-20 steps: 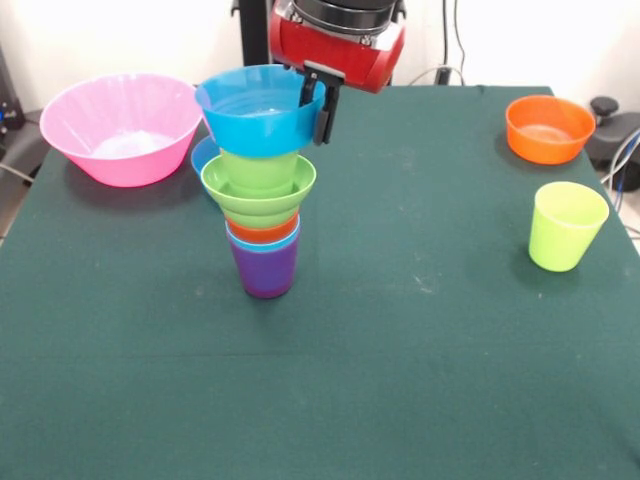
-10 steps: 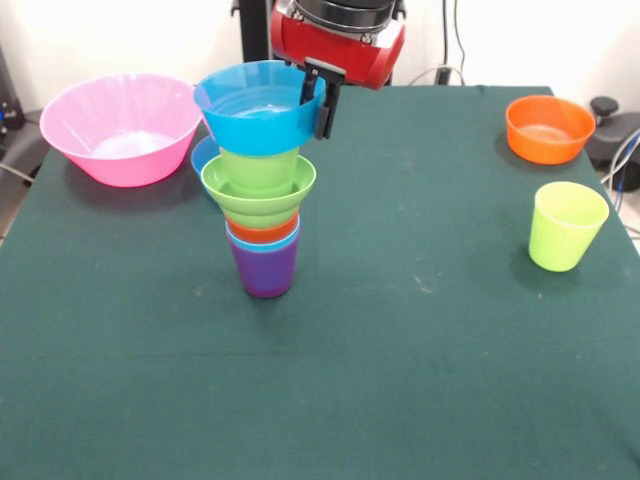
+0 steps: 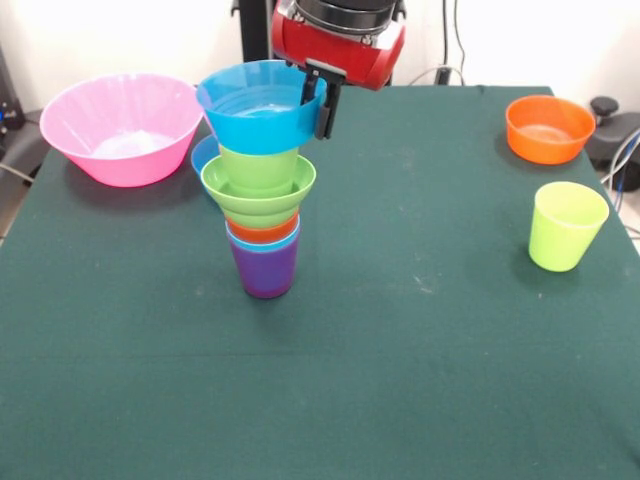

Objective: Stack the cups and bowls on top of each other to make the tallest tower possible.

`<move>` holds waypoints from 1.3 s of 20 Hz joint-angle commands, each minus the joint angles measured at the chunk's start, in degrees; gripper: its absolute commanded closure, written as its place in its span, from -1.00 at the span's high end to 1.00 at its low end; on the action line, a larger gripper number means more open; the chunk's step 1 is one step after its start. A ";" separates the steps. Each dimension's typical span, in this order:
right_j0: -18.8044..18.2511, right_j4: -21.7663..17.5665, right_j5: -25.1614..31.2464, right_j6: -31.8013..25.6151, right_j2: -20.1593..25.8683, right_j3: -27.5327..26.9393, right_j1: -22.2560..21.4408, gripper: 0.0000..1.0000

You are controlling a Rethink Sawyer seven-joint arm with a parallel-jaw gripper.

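On my screen, item by item. Tower (image 3: 264, 215): stands left of centre on the green table (image 3: 420, 380), with a purple cup (image 3: 265, 273) as its base; nested above it I read a thin light blue rim, then an orange cup (image 3: 263, 233), then a ridged green bowl (image 3: 258, 190), then a green stepped cup (image 3: 259, 165) rising out of that bowl. Blue bowl (image 3: 258, 110): uppermost piece, seated over the stepped cup's top; whether its weight rests fully on the stack I cannot tell. Gripper (image 3: 316, 100): comes down from the red and black arm (image 3: 338, 35) and is clenched on the blue bowl's right rim, one finger inside the wall and the other outside. Second blue bowl (image 3: 204, 155): only a sliver shows, behind the tower on its left side. Pink bowl (image 3: 122, 127): large, translucent, at the table's far left corner, well apart from the tower. Orange bowl (image 3: 548, 128): far right, upright. Yellow-green cup (image 3: 566, 226): upright, in front of the orange bowl and near the right edge, apart from it.
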 commanded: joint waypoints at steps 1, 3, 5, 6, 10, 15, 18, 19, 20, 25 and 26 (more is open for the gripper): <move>-0.59 -3.92 0.73 -5.36 3.01 4.69 1.33 -1.00; -0.67 -4.13 0.68 -5.59 3.03 4.34 1.58 -1.00; -0.89 -4.29 0.51 -5.94 3.13 4.16 1.77 -1.00; -0.97 -4.33 0.42 -6.04 3.15 4.18 1.74 -1.00; -1.41 -4.45 0.20 -6.57 3.30 4.07 1.76 -1.00; -1.82 -4.30 0.27 -6.96 3.48 4.93 1.07 -1.00; -1.84 -4.13 0.84 -6.87 3.61 4.81 0.95 -1.00; -1.86 -4.08 0.93 -6.85 3.68 4.75 0.97 -1.00; -1.88 -4.02 1.01 -6.86 3.74 4.90 0.82 -1.00; -1.64 -3.69 2.38 -6.72 3.84 4.50 0.57 -1.00; -1.54 -3.60 2.51 -6.68 3.83 4.77 0.21 -1.00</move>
